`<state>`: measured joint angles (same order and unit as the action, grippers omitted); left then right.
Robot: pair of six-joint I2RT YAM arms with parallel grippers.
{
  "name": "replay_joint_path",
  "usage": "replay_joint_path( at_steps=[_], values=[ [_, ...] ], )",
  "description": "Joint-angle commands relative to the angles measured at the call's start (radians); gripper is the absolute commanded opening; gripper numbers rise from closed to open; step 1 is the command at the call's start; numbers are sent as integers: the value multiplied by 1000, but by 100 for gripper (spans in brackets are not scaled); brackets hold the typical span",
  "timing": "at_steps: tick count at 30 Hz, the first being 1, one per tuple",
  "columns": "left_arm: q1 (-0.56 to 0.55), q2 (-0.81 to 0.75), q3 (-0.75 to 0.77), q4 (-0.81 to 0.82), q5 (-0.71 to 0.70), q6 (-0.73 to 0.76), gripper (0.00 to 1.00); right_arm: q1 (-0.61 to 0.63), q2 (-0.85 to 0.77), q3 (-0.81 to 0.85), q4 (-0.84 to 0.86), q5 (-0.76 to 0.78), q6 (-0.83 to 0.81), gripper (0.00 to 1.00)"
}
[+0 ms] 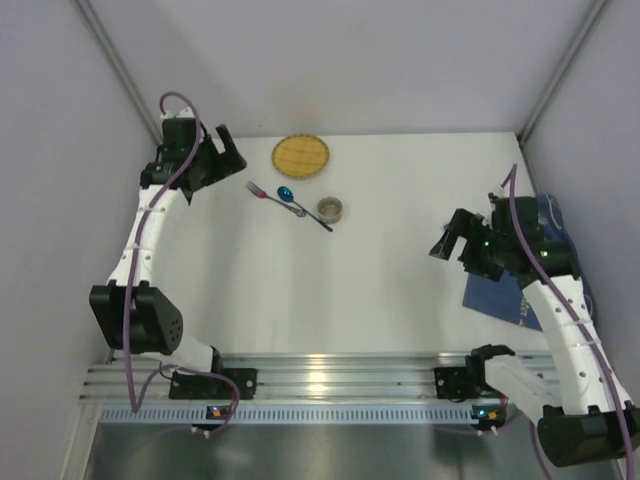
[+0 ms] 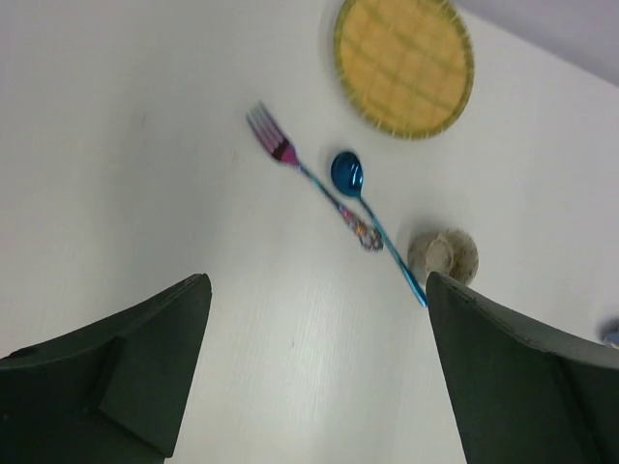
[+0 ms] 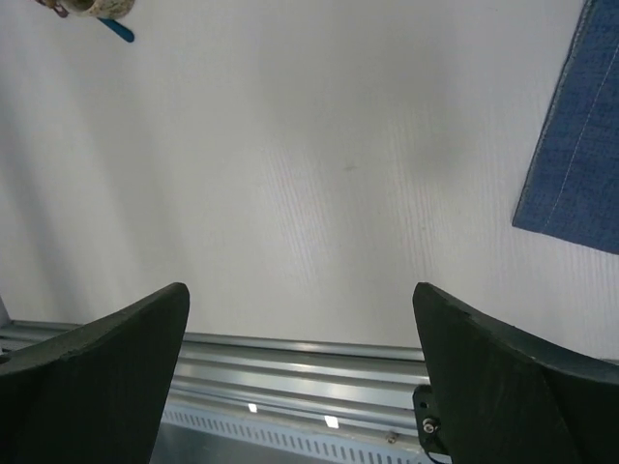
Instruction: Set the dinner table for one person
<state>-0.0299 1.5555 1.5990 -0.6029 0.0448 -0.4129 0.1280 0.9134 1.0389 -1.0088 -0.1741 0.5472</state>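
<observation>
The white surface spreads out ahead of both arms. Near its far edge sits a yellow plate. Just in front of it a fork and a blue spoon lie slantwise close together, beside a small speckled cup. A dark blue placemat lies at the right edge. The left fingers hang wide apart, empty, near the fork. The right fingers are also apart, empty, beside the placemat.
</observation>
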Motion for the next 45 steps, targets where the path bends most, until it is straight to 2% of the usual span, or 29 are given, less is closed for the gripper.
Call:
replay_joint_path(
  at_steps=[1, 2, 3, 4, 6, 9, 11, 15, 18, 21, 25, 34, 37, 39, 40, 41, 43, 44, 45],
  values=[
    [22, -153, -126, -34, -31, -142, 98, 22, 62, 91, 44, 25, -82, 100],
    [56, -156, -211, 0, 169, -147, 98, 22, 143, 131, -9, 19, -89, 100],
    [73, -155, -229, 18, 209, -162, 98, 24, 183, 174, -37, -7, -102, 100],
    [68, -156, -231, -29, 214, -170, 99, 25, 221, 241, -50, -37, -160, 100],
    [-2, -198, -246, -41, 91, -158, 99, 24, 280, 286, -68, -18, -184, 100],
    [-34, -322, -373, 87, -11, -177, 99, 19, 324, 308, -73, 110, -164, 100],
    [-30, -344, -405, 95, 6, -208, 98, -4, 373, 300, -71, 140, -138, 100],
    [-59, -302, -412, 32, 145, -193, 98, -24, 423, 290, -42, 229, -119, 100],
    [-106, -327, -442, 5, 116, -182, 98, -89, 467, 250, -16, 262, -95, 100],
    [-131, -367, -504, 44, 165, -179, 96, -194, 530, 190, 24, 259, -90, 100],
    [-171, -397, -537, 46, 164, -167, 96, -303, 625, 104, 120, 217, -118, 100],
    [-186, -390, -527, -8, 132, -112, 94, -340, 850, 128, 228, 214, -161, 97],
    [-185, -402, -525, -21, 119, -109, 94, -341, 910, 125, 246, 226, -159, 90],
    [-185, -417, -522, -38, 109, -112, 94, -341, 935, 110, 272, 240, -155, 74],
    [-185, -423, -524, -41, 99, -112, 94, -341, 938, 87, 283, 242, -151, 65],
    [-185, -431, -524, -49, 96, -118, 94, -340, 946, 75, 301, 237, -151, 43],
    [-185, -460, -530, -67, 81, -124, 94, -338, 946, 43, 317, 229, -150, 22],
    [-185, -468, -533, -74, 76, -127, 94, -331, 944, 32, 325, 225, -154, 5],
    [-185, -480, -537, -86, 72, -127, 94, -324, 940, 26, 323, 226, -158, 0]
  ],
)
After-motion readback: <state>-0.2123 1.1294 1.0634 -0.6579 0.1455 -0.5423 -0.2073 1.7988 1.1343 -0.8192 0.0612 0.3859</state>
